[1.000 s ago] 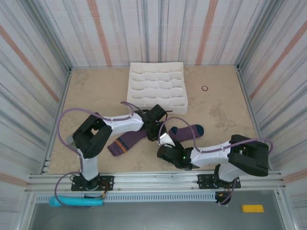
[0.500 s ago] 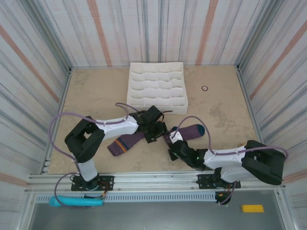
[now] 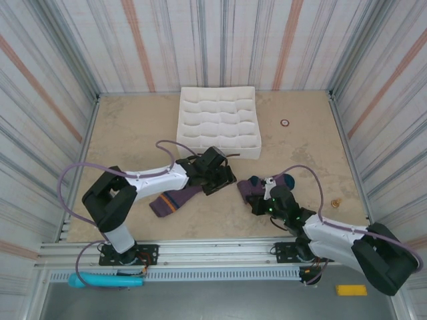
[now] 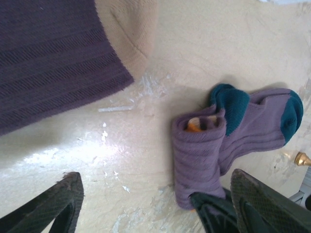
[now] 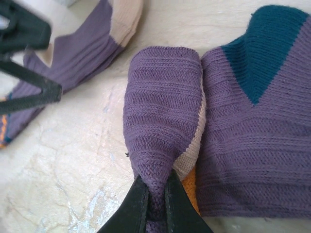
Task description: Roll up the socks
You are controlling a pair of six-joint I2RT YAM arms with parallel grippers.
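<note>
Top external: fixed high behind the arm bases, facing down on the whole tabletop [image 3: 133,133] | Left wrist: low and close, facing the teal-heeled sock [image 4: 204,145] across the tabletop | Right wrist: closest, directly over that sock | Shared: both wrists also catch the peach-toed sock [image 5: 92,48]

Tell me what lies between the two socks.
Bare, scuffed tabletop separates the striped sock from the folded teal-heeled sock; the left wrist view shows it, with the open left gripper above that gap.
</note>
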